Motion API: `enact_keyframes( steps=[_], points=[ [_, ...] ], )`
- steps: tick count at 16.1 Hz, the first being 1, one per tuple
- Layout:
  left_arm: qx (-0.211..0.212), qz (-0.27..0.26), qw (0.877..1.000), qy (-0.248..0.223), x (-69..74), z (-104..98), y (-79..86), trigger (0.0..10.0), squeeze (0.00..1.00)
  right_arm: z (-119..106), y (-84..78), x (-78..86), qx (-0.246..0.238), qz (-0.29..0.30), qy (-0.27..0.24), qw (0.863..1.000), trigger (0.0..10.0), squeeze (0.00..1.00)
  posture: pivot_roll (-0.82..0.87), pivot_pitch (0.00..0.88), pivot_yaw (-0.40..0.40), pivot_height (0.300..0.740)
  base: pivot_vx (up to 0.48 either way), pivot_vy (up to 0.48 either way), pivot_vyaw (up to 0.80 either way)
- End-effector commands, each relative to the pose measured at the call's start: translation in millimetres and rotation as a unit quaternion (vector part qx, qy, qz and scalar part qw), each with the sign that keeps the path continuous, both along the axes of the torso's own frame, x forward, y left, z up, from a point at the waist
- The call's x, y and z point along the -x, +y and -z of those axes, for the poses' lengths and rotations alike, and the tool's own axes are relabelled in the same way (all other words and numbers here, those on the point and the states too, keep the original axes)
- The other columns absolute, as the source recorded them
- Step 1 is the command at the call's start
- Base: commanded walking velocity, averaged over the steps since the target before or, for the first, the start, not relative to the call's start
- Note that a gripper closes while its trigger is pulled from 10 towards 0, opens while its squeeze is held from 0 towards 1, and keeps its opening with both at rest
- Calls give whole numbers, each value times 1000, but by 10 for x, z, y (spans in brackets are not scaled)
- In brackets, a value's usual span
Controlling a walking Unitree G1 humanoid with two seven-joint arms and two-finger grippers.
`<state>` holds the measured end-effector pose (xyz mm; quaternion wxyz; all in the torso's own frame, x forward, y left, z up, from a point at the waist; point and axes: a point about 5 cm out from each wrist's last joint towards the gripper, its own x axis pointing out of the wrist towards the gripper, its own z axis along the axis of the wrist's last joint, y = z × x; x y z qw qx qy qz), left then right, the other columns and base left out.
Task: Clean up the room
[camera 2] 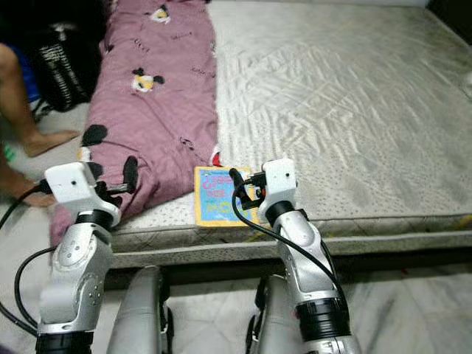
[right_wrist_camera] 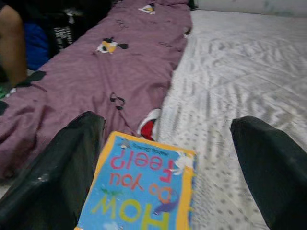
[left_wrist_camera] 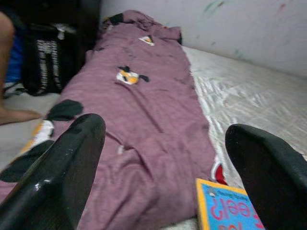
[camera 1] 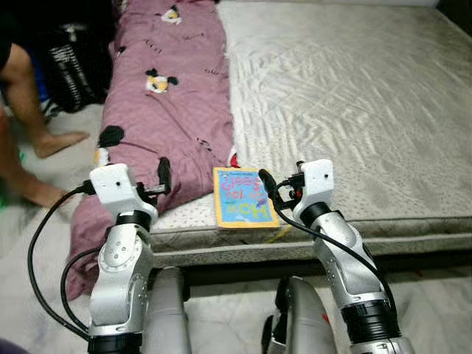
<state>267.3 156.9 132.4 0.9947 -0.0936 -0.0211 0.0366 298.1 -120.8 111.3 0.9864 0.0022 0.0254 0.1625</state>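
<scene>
I am at the approach step: my right gripper point(right_wrist_camera: 168, 167) is wide open just before the blue, yellow-edged picture book point(camera 1: 240, 196), low centre on the bed point(camera 1: 354, 96) edge. Next I must reach down to it. My left gripper point(left_wrist_camera: 163, 167), also wide, hovers over the purple blanket point(camera 1: 166, 110).

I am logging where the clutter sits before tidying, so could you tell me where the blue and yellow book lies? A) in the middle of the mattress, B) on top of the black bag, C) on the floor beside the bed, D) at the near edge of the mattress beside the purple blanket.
D: the book lies flat at the mattress's near edge, just right of the purple blanket, with the right gripper open over it.
</scene>
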Motion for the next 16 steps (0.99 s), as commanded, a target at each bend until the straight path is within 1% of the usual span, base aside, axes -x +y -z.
enact_keyframes(
  steps=[1, 5, 8, 13, 16],
  points=[
    [-2, -2, 1000, 9, -19, 26, 6, 10000, 0, 13, -27, 10, -2, 4, 5, 1000, 10000, 0, 39, 99, -55, 601, 0, 0, 0],
    [-4, -9, 1000, 9, -48, 25, 45, 10000, 0, 21, -33, 19, -2, 2, 7, 1000, 10000, 0, 36, 98, -57, 551, 0, 0, 0],
    [-2, -23, 1000, 6, -98, 10, 93, 10000, 0, 19, -38, 17, -1, 2, 7, 1000, 10000, 0, 35, 98, -58, 516, 0, 0, 0],
    [4, -43, 999, 13, -182, 16, 207, 10000, 0, 17, -53, 5, -3, 8, 11, 1000, 10000, 0, 28, 105, -63, 516, 0, 0, 0],
    [6, -44, 999, 27, -228, 49, 225, 10000, 0, 16, -54, 0, -3, 10, 13, 1000, 10000, 0, 28, 107, -65, 516, 0, 0, 0]
  ],
)
